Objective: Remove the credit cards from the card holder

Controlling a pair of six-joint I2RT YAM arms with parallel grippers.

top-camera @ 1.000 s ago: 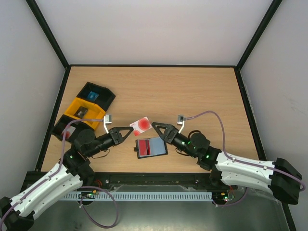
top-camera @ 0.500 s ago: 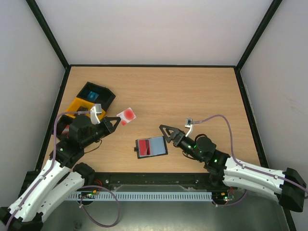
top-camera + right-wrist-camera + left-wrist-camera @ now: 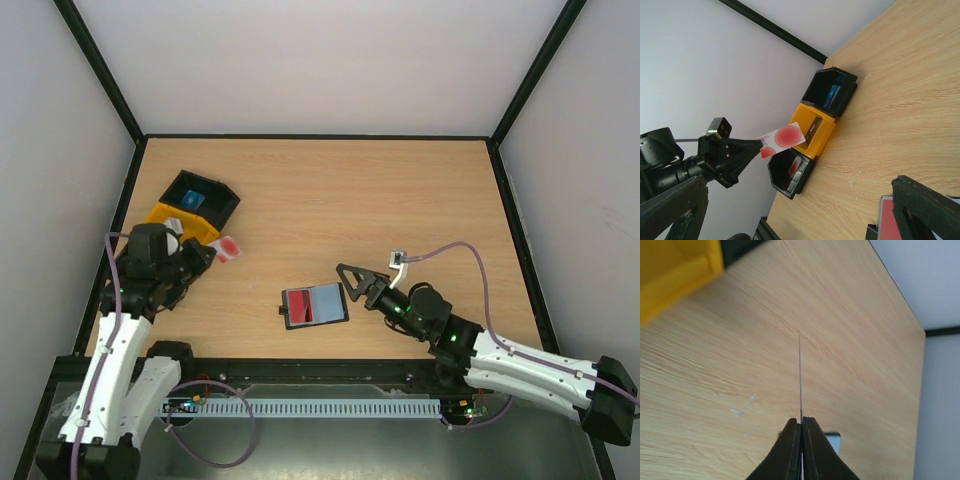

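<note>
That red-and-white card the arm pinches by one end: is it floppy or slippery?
Probably stiff: the card juts straight from the left gripper without sagging. Likely very light, since it shows as a hairline edge-on in the left wrist view. Pinched only at one end, it might slip or pivot.

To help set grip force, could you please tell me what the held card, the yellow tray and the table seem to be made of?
The card looks like thin, stiff plastic with a printed face; edge-on in the left claw it shows as a straight line. The yellow tray is probably moulded plastic, with uniform colour and smooth walls. The table has a matte wood-grain surface, possibly laminate.
</note>
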